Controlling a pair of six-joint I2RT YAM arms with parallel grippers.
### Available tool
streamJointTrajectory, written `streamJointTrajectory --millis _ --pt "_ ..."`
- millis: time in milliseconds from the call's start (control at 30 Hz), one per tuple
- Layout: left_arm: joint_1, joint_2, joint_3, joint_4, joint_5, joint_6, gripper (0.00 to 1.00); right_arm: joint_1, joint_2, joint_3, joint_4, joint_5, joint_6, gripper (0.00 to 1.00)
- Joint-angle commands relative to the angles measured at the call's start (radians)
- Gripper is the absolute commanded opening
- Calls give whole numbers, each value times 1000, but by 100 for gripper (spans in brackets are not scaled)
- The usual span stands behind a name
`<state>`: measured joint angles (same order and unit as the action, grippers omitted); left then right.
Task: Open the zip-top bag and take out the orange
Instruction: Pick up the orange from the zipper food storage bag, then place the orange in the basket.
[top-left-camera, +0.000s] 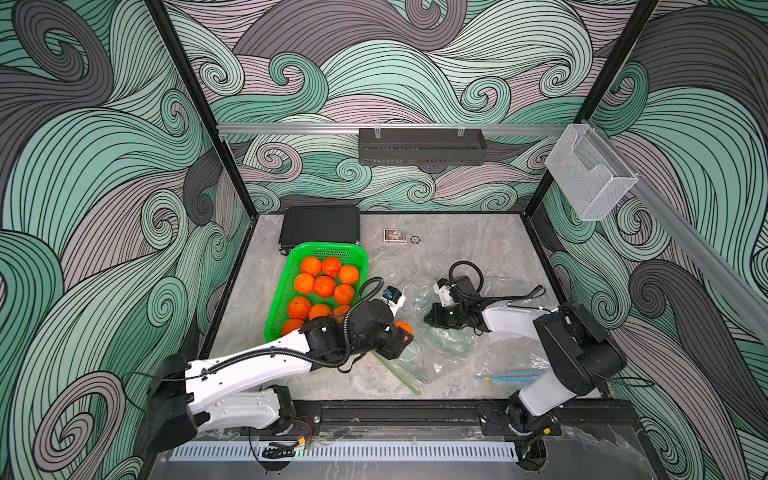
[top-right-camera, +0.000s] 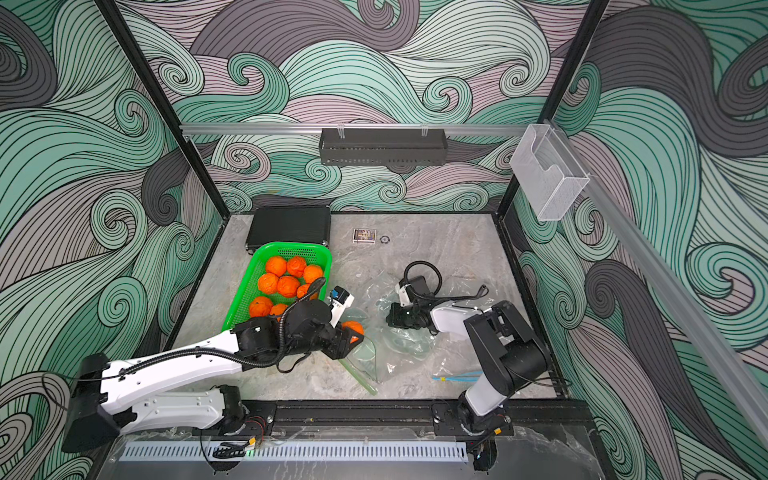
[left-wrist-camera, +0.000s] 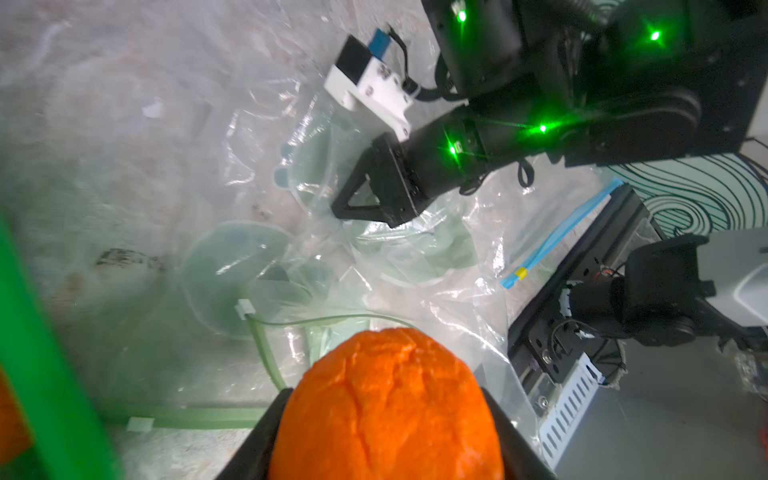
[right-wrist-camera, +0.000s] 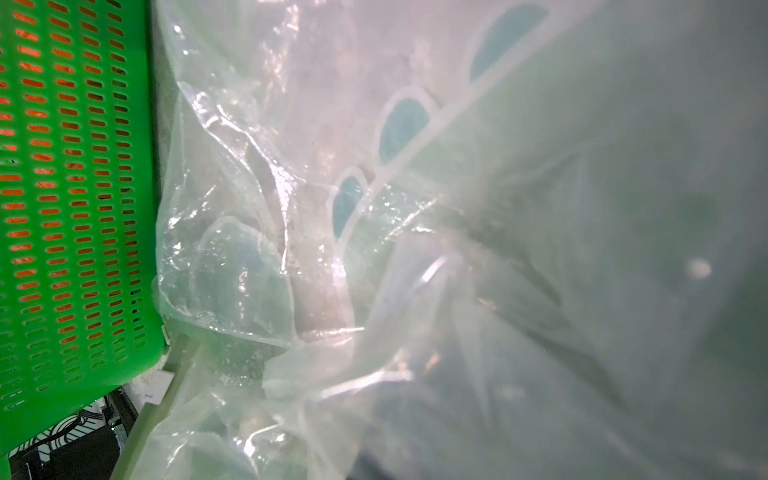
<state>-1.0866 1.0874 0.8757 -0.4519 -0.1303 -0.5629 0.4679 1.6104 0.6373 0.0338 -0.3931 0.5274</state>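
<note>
Take-out nearly done: left gripper (top-left-camera: 406, 335) clamps orange (top-left-camera: 402, 326), outside bag (top-left-camera: 451, 340), above its mouth, beside basket (top-left-camera: 324, 246). Right gripper (left-wrist-camera: 347, 206) pinches bag film. Next: carry clear, probably to basket, release.

Swirl-patterned walls (top-left-camera: 415, 62); grey marble tabletop (top-left-camera: 478, 249); black shelf (top-left-camera: 422, 147).

The left claw (left-wrist-camera: 386, 395) grips a wrinkled orange (left-wrist-camera: 386, 424) between black fingers (left-wrist-camera: 270, 419). Beyond it, the closed right claw (left-wrist-camera: 353, 201) sits on a crumpled clear zip-top bag (left-wrist-camera: 249, 257). A green basket rim (left-wrist-camera: 37, 332) runs alongside.
</note>
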Motion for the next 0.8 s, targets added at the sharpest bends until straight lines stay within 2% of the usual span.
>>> streamJointTrajectory --millis 0,133,267,433,767 --pt "27 -50 32 -203 -151 -46 46 -3 50 -34 -130 81 -5 0" --pt "116 -107 77 -417 -196 -100 46 -4 52 -33 -130 83 -5 0" --pt "244 -154 63 -534 -151 -149 46 -5 58 -27 -130 81 -6 0" --pt "300 -147 -6 -505 -99 -168 45 -5 69 -22 -129 76 -3 0" --pt "376 41 -34 -430 -53 -99 45 -5 64 -28 -127 77 -3 0"
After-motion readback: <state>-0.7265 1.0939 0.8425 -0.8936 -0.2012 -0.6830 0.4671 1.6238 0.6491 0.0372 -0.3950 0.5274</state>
